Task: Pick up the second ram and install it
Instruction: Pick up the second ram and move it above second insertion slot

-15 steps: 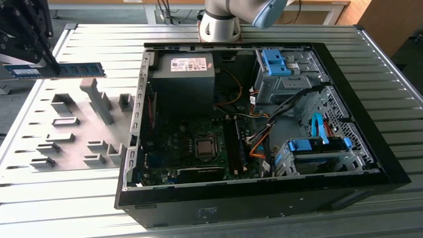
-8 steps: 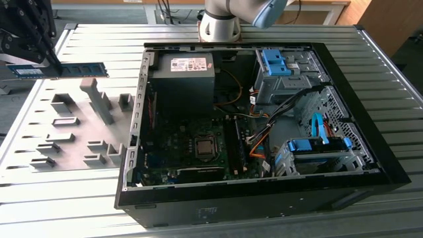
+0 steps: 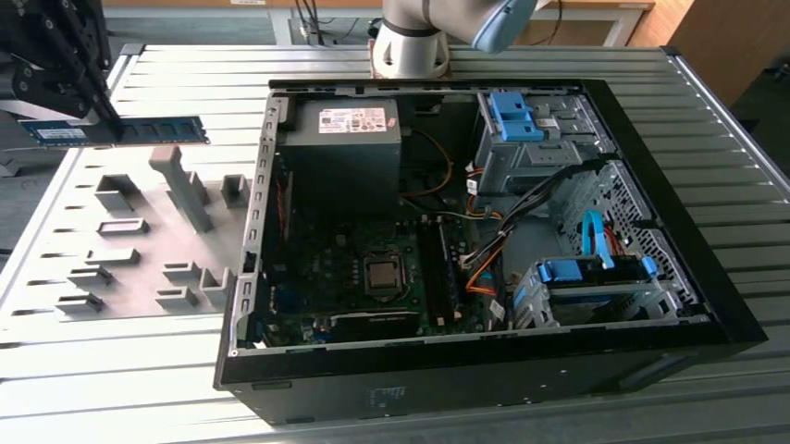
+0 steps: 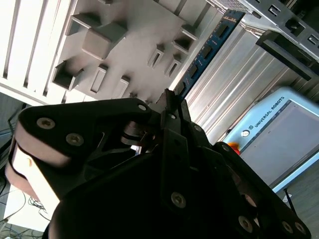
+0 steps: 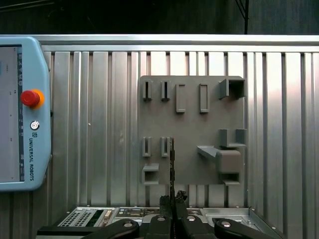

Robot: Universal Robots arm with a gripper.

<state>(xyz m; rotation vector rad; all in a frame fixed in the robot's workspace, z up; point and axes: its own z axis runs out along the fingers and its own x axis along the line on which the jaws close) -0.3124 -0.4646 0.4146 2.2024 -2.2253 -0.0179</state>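
Pincer (image 5: 172, 199), seemingly clamped on the second ram (image 3: 161, 129), holds it above the grey fixture plate (image 5: 194, 124).

The ram (image 3: 161, 129) between the matt black fingers (image 3: 102, 109) is seen as smooth blue-green circuit board. Below the fingers, a matt grey plastic plate (image 3: 136, 199) is laid on a ribbed metal table (image 3: 124, 388).

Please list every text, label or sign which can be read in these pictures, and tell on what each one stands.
On the pendant, near the red button: one line of brand lettering, not quoted here.
On the power supply: a white label, print too small to read.
On the ram held in the hand: a pale sticker, unreadable.
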